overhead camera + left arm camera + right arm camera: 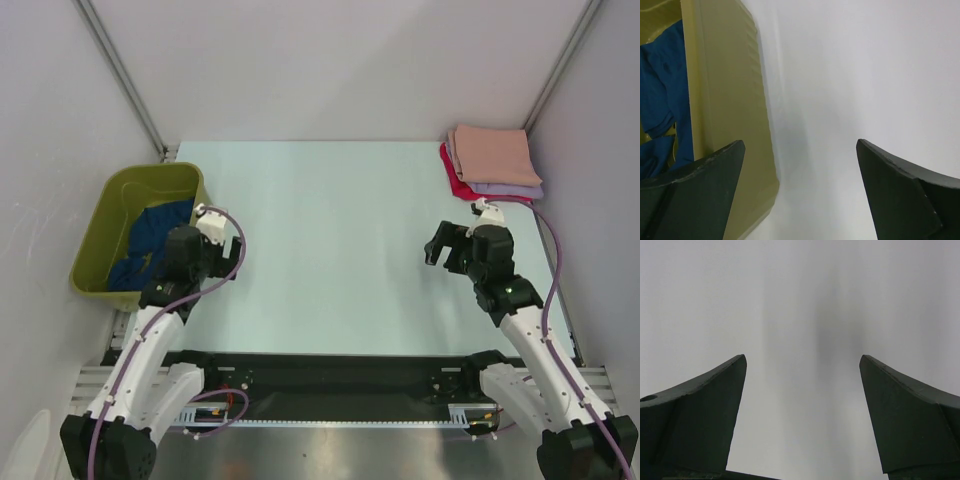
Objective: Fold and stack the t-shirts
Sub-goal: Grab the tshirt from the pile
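Tees number 4: 1 peach tee (492, 153), 1 lavender tee (512, 188) and 1 red tee (455, 181) folded in 1 stack, plus 1 blue tee (150, 236) lying loose in the 1 basket (98, 226). There is 1 table (330, 230) with 2 arms, the left arm (150, 340) and the right arm (530, 330). They carry 2 grippers, 1 each, the left gripper (800, 150) and the right gripper (802, 365), and each gripper shows 2 dark fingers (700, 190), 4 in all.
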